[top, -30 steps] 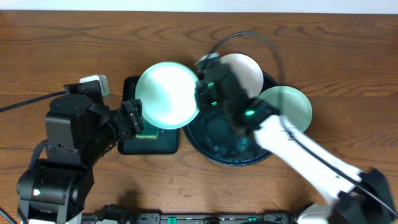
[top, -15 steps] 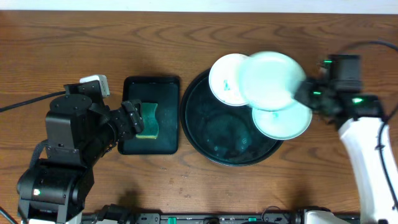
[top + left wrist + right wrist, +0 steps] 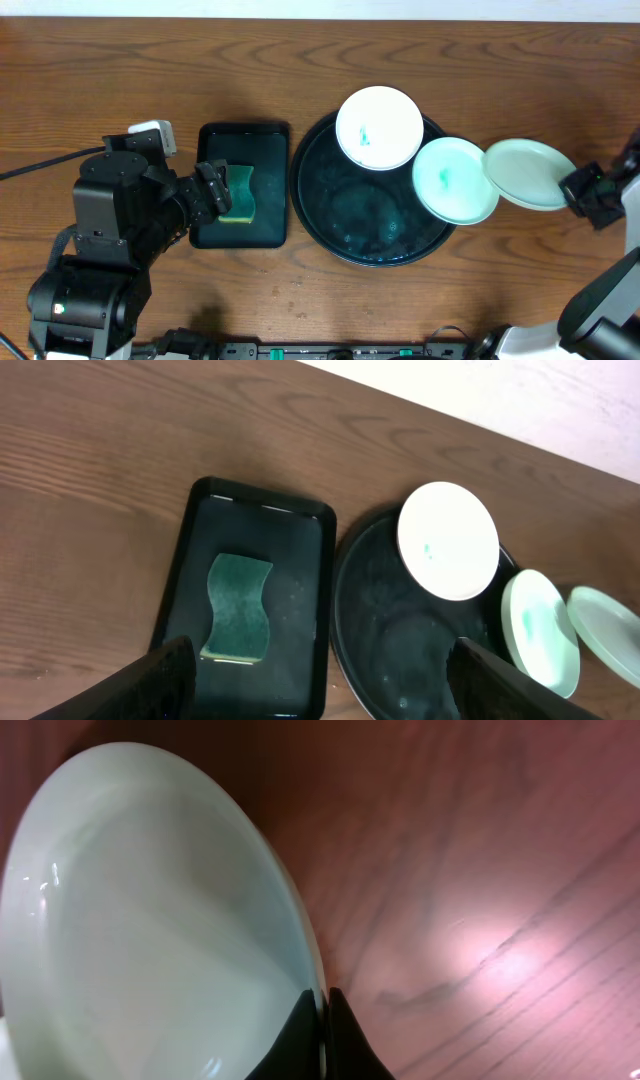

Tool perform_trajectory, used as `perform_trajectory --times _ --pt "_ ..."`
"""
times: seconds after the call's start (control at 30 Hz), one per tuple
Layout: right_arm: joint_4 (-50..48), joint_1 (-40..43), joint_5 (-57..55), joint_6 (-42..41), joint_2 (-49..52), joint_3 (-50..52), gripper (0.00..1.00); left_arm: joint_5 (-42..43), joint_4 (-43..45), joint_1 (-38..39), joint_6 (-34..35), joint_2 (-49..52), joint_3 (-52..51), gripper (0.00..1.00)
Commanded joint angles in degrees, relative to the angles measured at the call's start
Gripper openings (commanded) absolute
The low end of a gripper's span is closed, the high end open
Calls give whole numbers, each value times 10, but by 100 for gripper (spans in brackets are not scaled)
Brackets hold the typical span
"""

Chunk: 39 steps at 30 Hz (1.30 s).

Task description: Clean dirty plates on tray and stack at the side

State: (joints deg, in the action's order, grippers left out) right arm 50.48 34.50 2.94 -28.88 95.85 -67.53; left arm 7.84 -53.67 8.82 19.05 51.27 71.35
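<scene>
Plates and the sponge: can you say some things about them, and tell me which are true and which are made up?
1. The right gripper pinches a pale plate by its rim. True.
2. Three plates sit on the round tray. False: only two do, the white plate and the teal plate.
3. The sponge lies in the rectangular tray. True.
4. The left gripper holds the sponge. False: it is open and empty.
</scene>
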Motion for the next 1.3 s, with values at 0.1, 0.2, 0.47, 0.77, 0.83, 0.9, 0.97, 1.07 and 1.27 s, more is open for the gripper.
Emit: perform_trajectory --times 0.1,0.2,0.47,0.77,0.83,0.9,0.97,1.07,1.27 --pt "2 34 15 31 31 -2 1 5 0 -2 -6 0 5 81" --pt "2 33 9 38 31 -2 1 5 0 -2 -6 0 5 81" --pt "3 38 -49 54 30 -2 1 5 0 -2 -6 0 5 81" --pt "-1 37 -89 54 52 8 1 5 0 -2 -6 0 5 81" --pt "-4 37 -82 52 61 22 1 5 0 -2 -6 0 5 81" --pt "-12 37 -73 52 66 35 1 5 0 -2 -6 0 5 81" --pt "-27 37 -82 52 67 48 2 5 0 -2 -6 0 5 81" --pt "-40 37 -85 59 64 45 7 5 0 -2 -6 0 5 81" --pt "-44 37 -13 101 34 9 41 5 0 -2 -6 0 5 81"
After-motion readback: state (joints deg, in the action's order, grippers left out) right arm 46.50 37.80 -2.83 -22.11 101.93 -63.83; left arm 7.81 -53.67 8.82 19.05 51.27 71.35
